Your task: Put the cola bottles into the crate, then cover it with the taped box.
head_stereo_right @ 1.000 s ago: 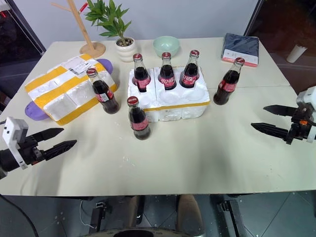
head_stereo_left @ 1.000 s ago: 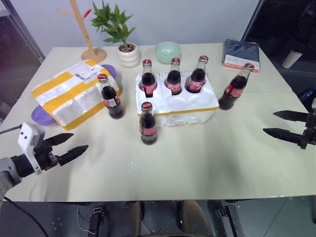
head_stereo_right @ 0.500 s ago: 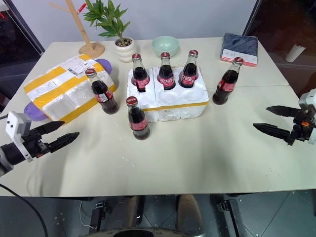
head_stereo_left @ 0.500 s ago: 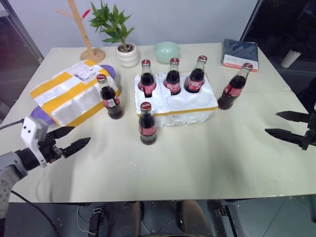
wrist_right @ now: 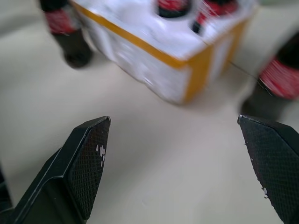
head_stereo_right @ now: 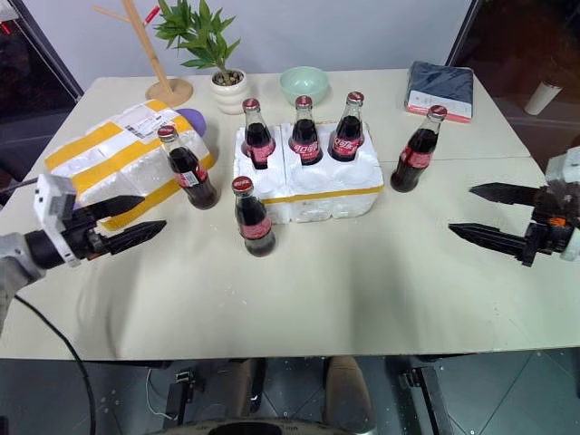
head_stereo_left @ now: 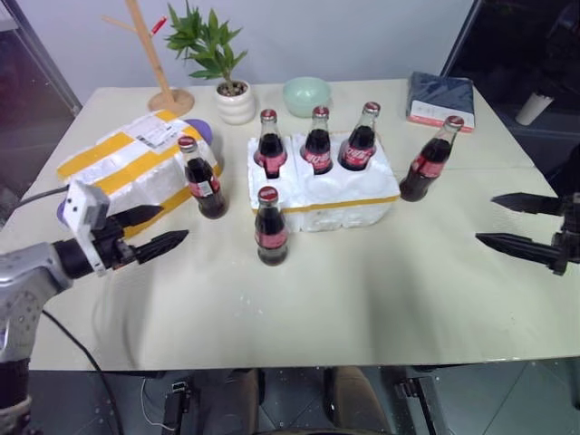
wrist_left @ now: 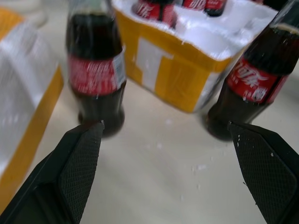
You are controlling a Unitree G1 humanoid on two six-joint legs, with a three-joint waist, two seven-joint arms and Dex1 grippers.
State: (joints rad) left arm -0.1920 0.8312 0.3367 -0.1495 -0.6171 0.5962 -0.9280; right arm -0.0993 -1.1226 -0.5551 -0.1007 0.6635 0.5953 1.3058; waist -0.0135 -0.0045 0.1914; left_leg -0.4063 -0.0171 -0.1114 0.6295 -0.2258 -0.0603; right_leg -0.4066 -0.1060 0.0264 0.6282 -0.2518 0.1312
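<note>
The cola bottles stood in two groups: three sat upright in the back slots of the crate at upper centre of the frame, and three stood loose on the table. One loose bottle stood just in front of the crate's near left corner, one between the crate and the taped box, and one just beside the crate's right end. The taped box lay at upper left, tilted, resting on a purple object.

The lower half of the table was bare from edge to edge. The left gripper hovered at left with fingers spread and empty, near the taped box's front edge. The right gripper hovered at the right edge, fingers spread and empty.

Compared with one second earlier, the left gripper had moved up and toward frame centre; the right gripper had risen slightly. Bottles, crate and box were unchanged.
</note>
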